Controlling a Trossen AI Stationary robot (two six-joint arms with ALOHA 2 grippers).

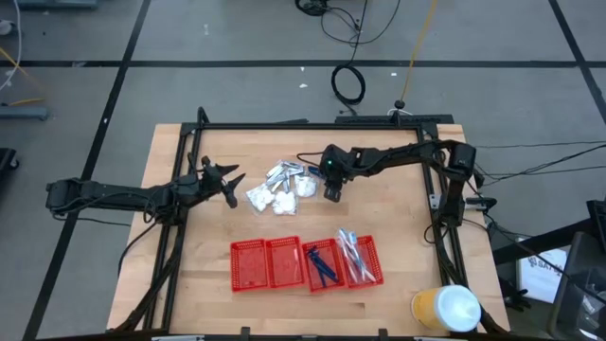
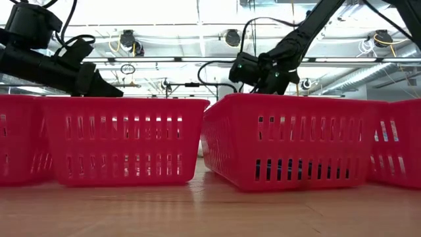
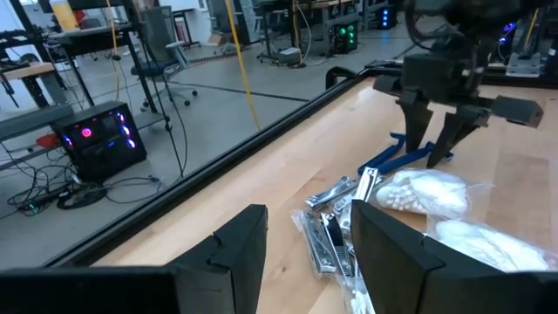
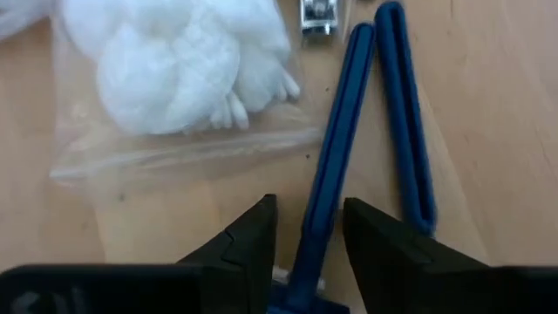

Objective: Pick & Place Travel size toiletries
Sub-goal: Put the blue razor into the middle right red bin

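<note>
The toiletries lie in a loose pile (image 1: 284, 185) at the table's middle: white soft packets (image 3: 427, 192), silvery pieces in clear wrap (image 3: 336, 218) and two dark blue sticks (image 4: 410, 131). My right gripper (image 4: 309, 227) points down at the pile's right side, open, with a finger on each side of one blue stick (image 4: 336, 139). My left gripper (image 1: 232, 180) hovers open just left of the pile, touching nothing. More blue sticks (image 1: 320, 265) and pale clear-wrapped sticks (image 1: 352, 258) lie in two of the red baskets. My right gripper comes from above, pointing down, its fingers (image 4: 253, 240) standing across the blue stick's thin handle (image 4: 318, 218), which lies flat on the table. Whether either finger touches the handle, I cannot tell.
A row of several red mesh baskets (image 1: 248, 265) stands near the table's near edge; the two on the left hold nothing. A yellow and white round container (image 1: 445, 308) sits at the near right corner. A black frame (image 1: 312, 125) rims the table.
</note>
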